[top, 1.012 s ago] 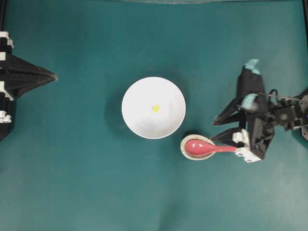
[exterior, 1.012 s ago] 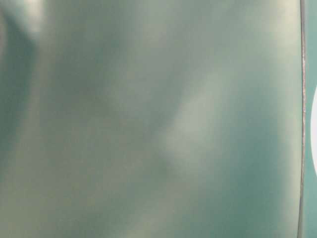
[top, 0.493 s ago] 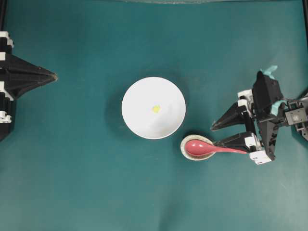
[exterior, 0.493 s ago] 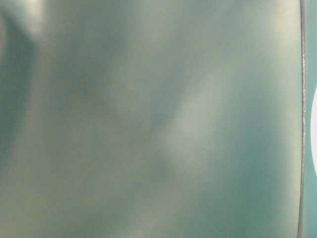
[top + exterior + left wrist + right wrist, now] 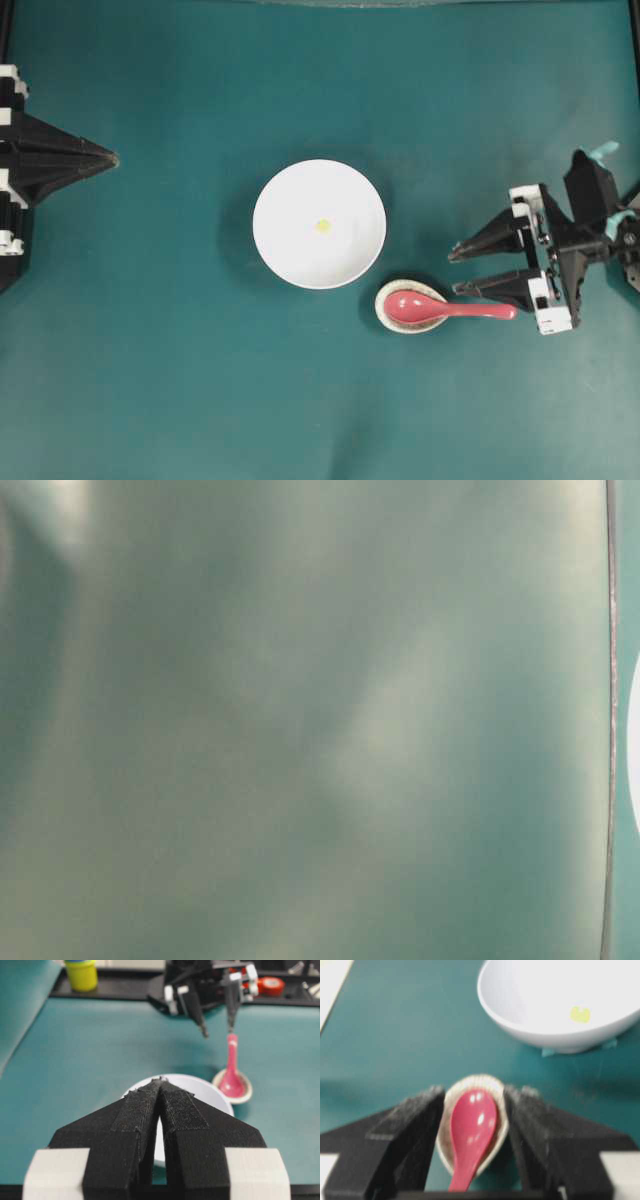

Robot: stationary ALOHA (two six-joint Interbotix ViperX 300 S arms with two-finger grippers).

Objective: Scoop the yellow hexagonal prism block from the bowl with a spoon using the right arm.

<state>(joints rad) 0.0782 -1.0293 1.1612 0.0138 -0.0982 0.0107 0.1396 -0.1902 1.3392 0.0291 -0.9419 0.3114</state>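
Observation:
The white bowl sits mid-table with the tiny yellow hexagonal prism block lying in its middle. The pink-red spoon lies with its scoop in a small speckled rest, its handle pointing right. My right gripper is open, its lower finger just beside the handle and not touching it. In the right wrist view the open right gripper frames the spoon, with the bowl and block beyond. My left gripper is shut and empty at the far left, also shut in its own view.
In the left wrist view, beyond the bowl and spoon, a yellow cup and a red tape roll stand on a black tray along the table's far edge. The table-level view is a teal blur.
The right arm has drawn back to the right and turned its wrist, uncovering the end of the spoon handle. Jaws stay open. Spoon, bowl, block and left arm are still.

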